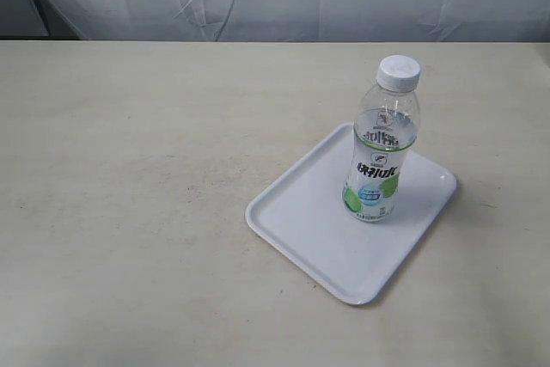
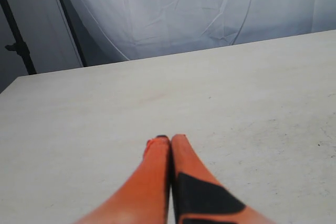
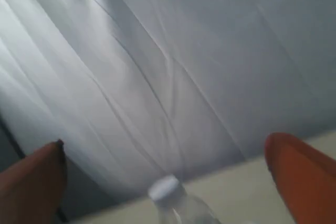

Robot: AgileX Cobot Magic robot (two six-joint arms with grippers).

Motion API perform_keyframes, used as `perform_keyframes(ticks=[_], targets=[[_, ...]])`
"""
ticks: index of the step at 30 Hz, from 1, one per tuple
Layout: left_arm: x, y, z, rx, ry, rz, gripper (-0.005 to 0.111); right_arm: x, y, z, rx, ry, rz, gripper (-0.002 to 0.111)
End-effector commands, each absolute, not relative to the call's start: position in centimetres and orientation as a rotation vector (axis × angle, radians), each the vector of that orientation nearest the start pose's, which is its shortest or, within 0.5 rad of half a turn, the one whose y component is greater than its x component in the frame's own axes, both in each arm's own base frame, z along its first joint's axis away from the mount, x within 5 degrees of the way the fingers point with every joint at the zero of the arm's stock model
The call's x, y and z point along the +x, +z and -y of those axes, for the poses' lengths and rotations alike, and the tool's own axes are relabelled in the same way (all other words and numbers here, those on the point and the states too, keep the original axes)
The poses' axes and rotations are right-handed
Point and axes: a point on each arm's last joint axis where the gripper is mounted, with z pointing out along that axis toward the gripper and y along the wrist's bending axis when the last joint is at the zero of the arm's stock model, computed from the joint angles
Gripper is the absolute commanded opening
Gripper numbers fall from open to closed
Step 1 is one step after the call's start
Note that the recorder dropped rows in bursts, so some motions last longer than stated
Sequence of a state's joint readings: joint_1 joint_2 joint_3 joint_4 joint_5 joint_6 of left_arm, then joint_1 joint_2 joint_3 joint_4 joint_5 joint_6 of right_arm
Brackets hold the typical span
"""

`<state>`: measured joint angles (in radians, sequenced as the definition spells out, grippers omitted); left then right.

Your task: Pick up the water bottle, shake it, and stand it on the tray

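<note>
Since bottle (image 1: 384, 148) stands upright on tray (image 1: 301, 238), placing looks done, shaking unverifiable; right gripper (image 3: 165, 145) spread wide, gripping nothing; left gripper (image 2: 170, 139) pressed together, empty, above table (image 1: 129, 169).

The water bottle (image 3: 170, 198), blurred and cropped
Only its cap and shoulder are seen between the spread fingers (image 3: 299, 177) of the right gripper (image 3: 164, 148), which are cut off at the edges.
</note>
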<state>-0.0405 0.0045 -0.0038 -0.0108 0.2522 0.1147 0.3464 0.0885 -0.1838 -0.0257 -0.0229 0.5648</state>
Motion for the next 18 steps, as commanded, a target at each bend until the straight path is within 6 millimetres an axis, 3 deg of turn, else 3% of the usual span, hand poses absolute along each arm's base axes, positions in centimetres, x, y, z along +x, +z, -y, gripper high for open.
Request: perform_keyframes(ticks=[1,8,12,18], targets=[[5.5,19.1,0.3,0.115,0.029,-1.722,0.0,4.9,23.3,-2.2,-0.042,0.537,-1.801,0.104],[5.5,19.1,0.3,0.118,0.033,-1.722,0.0,4.0,23.0,-1.7,-0.185,0.357,-1.774,0.104],[5.5,19.1,0.3,0.118,0.033,-1.722,0.0,4.3,22.6,-1.2,-0.101,0.252,-1.782,0.104],[5.5,19.1,0.3,0.118,0.033,-1.722,0.0,5.2,19.3,-0.9,0.0,0.201,-1.793,0.104]])
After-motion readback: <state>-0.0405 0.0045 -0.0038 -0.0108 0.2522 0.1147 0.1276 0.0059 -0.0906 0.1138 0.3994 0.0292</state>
